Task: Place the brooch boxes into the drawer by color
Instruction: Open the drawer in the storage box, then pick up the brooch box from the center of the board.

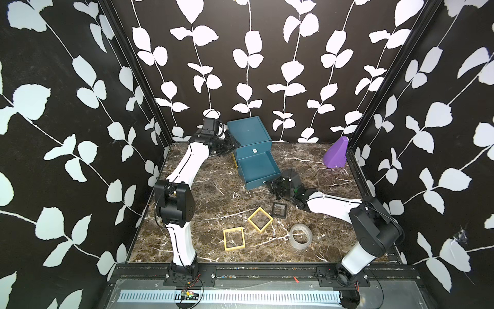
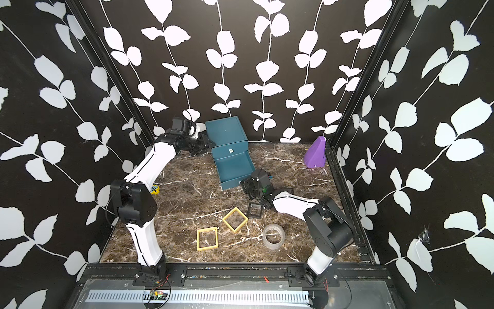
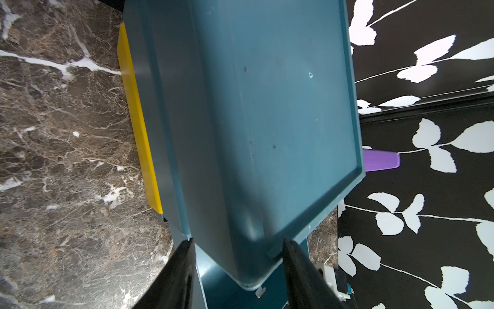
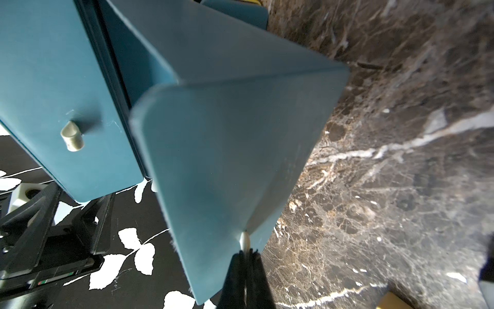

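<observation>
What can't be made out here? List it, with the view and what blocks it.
Top drawer contents: both top views, closed front hides them.
Left gripper: whether it presses the chest, left wrist view, blurred close-up.
Right gripper pinching the knob: both top views, its wrist hides it; right wrist view shows it.

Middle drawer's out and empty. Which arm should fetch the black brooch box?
Right, probably. The right pincer, shut on the drawer knob, is just beside the black box. The left pincer grips the chest at its front corner, steadying it.
</observation>
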Tool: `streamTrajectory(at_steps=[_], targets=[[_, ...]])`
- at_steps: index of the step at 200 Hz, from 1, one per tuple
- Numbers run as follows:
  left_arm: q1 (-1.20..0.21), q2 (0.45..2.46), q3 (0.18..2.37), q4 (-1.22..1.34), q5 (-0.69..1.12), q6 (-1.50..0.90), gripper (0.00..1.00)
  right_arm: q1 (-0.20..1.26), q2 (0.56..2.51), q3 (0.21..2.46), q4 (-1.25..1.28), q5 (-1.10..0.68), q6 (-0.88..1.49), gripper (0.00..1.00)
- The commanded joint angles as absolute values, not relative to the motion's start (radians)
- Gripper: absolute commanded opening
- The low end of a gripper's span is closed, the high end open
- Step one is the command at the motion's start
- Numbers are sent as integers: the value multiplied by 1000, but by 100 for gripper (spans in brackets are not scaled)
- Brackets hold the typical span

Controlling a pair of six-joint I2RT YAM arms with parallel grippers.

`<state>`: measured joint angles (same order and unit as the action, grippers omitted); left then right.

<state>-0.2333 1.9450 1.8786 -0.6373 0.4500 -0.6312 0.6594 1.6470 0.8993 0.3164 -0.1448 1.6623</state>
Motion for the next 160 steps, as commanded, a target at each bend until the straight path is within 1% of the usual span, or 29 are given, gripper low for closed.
streamTrajectory(at_steps=[1,55,70,84,88,100,123,144,160], targets=[[-228,1933,1902,-647,457,-613,50,676,1611,878,306,-143,1758,0],[-229,1926,1896,-641,457,-616,52,682,1625,877,303,-140,1756,0],[-229,1917,1896,-646,451,-615,53,682,1614,879,292,-131,1749,0],[-229,1902,1896,-652,444,-611,56,683,1609,890,245,-124,1724,21],[-228,1896,1897,-653,440,-609,57,683,1575,892,233,-120,1717,26],[-228,1877,1898,-661,423,-603,59,682,1551,897,201,-108,1703,39],[-229,1828,1900,-681,379,-585,62,679,1500,925,96,-81,1646,52],[-227,1782,1888,-699,349,-574,63,674,1446,952,-15,-55,1588,61],[-229,1738,1863,-701,330,-570,63,663,1406,972,-101,-41,1539,65]])
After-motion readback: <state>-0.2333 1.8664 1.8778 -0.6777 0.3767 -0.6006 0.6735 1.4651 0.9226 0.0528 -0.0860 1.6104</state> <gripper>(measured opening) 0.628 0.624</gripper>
